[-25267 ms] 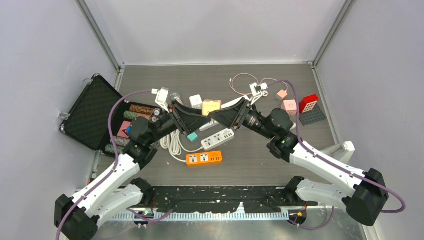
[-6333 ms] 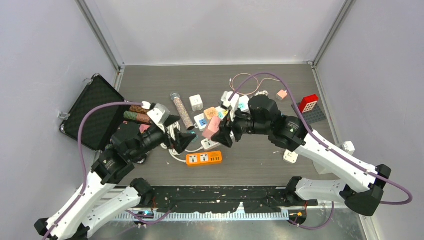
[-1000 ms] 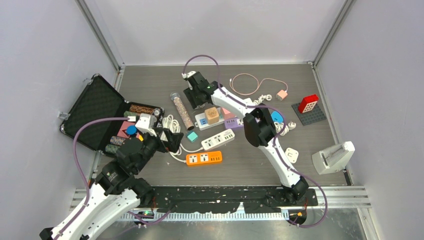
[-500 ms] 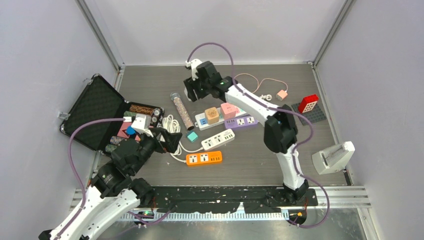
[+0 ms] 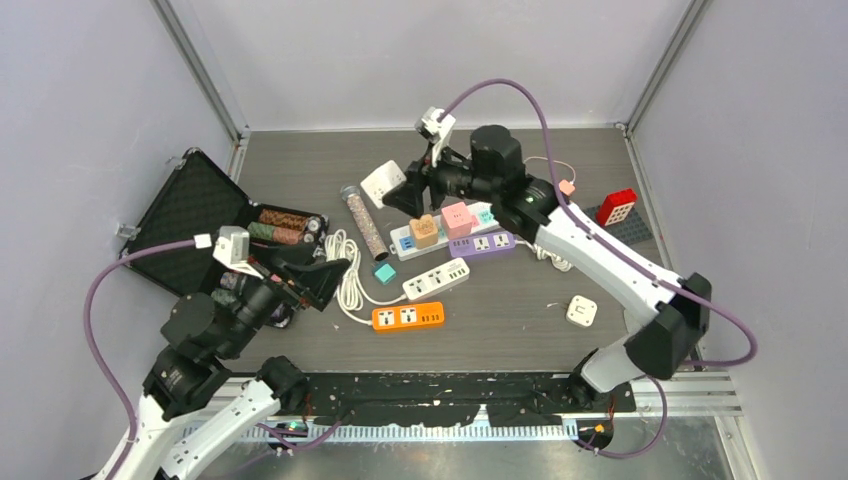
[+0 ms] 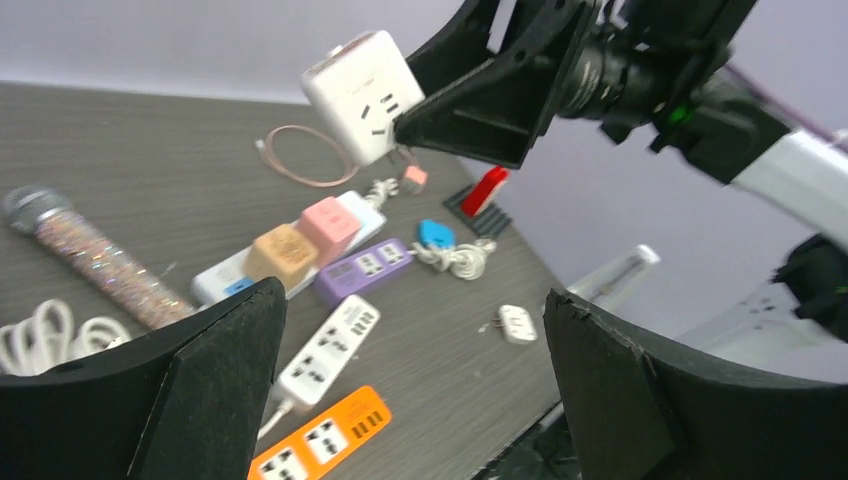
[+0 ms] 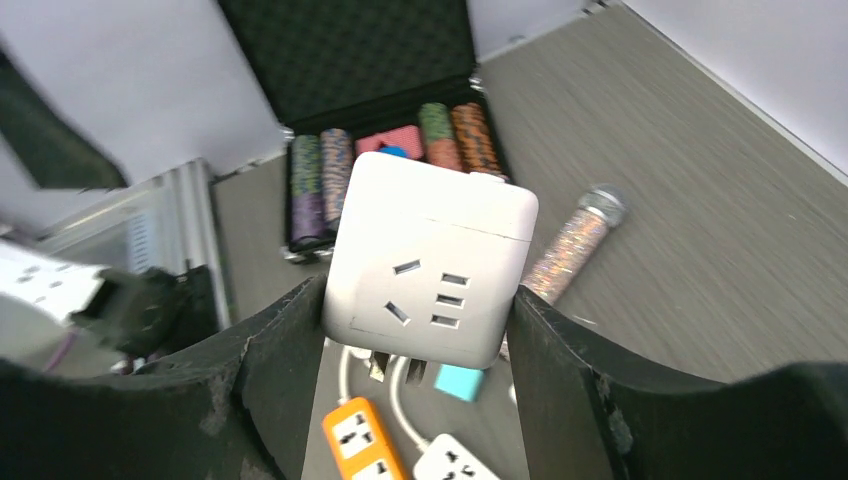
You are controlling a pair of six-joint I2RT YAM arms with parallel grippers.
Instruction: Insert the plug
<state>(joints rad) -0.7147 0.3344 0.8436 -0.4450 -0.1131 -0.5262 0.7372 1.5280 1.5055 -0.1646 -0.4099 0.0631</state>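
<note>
Aloft: white cube-shaped plastic plug adapter (image 6: pixel 362 95) clamped in right gripper (image 6: pixel 400 95); left gripper (image 6: pixel 412 295) jaws spread wide, foreground.

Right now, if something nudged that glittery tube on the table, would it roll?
The glittery tube lies on its side and looks round, so it would probably roll. The coiled white cable beside it might stop it. It looks stiff, unlikely to bend.

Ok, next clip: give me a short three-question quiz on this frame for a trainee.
1. True or false: the left fingers hold a plug.
2. What do the right fingers grip? A white cube adapter; B orange power strip; C pink cube.
3. Fill in: the chip case lies ___ (open/shut).
Key: 1 false, they are open and empty; 2 A; 3 open.
</note>
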